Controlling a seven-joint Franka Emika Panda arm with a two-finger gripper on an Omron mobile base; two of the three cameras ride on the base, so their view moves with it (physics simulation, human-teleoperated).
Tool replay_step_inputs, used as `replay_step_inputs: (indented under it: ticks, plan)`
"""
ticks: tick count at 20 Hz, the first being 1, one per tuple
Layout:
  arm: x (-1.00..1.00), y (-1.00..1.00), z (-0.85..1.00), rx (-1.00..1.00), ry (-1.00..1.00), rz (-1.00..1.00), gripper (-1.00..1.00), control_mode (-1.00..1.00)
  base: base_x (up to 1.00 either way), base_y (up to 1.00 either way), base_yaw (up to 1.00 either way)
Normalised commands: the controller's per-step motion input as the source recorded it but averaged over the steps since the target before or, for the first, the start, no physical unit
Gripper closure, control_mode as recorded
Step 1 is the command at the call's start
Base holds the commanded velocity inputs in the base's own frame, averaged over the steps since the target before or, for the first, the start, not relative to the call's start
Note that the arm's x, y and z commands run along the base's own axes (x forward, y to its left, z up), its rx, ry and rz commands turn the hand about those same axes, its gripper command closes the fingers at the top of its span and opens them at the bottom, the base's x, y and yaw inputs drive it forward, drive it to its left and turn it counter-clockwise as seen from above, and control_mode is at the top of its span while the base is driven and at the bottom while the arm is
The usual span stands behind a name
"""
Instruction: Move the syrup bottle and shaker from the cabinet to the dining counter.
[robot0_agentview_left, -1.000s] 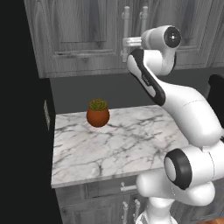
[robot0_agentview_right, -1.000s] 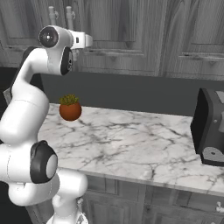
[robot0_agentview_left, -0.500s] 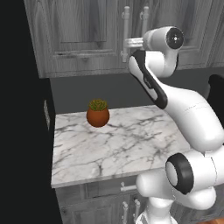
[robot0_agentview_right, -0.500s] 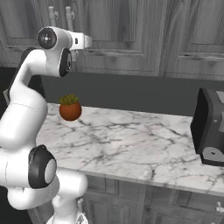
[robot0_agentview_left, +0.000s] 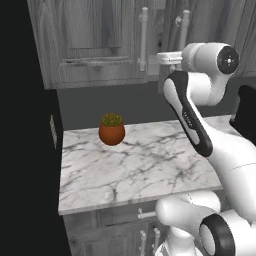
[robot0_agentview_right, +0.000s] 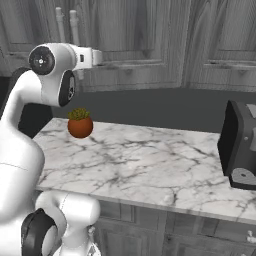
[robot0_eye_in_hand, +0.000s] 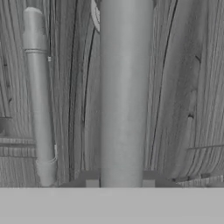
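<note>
One of the grey wood-grain wall cabinet (robot0_agentview_left: 100, 45) doors is partly open, but the syrup bottle and shaker are presumably hidden behind them. 1 long silver bar handle (robot0_eye_in_hand: 124, 87) is now clamped by the tool (robot0_eye_in_hand: 120, 183), which was spread wide a second ago. With the handle grasped, pulling the door further open is judged next. Below, an orange plant pot (robot0_agentview_left: 111, 131) sits on the short marble tabletop (robot0_agentview_left: 150, 170).

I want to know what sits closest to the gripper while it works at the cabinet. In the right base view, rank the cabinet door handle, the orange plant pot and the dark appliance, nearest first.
From the gripper:
1. Cabinet door handle, clamped between the fingers, upper left.
2. Orange plant pot, below it on the marble worktop.
3. Dark appliance, far right end of the worktop.
</note>
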Motion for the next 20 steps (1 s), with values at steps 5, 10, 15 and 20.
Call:
replay_step_inputs:
  ticks: [5,10,15,20]
  plan:
    - [-1.0,-0.28,0.0,0.0,-0.1,0.0,1.0,-1.0,0.0,0.0,0.0]
    - [-1.0,-0.34,0.0,0.0,-0.05,0.0,1.0,-1.0,0.0,0.0,0.0]
    - [-1.0,-0.35,0.0,0.0,-0.01,0.0,1.0,-1.0,0.0,0.0,0.0]
    - [-1.0,-0.13,-0.03,0.0,0.0,0.0,-1.0,-1.0,0.0,0.0,0.0]
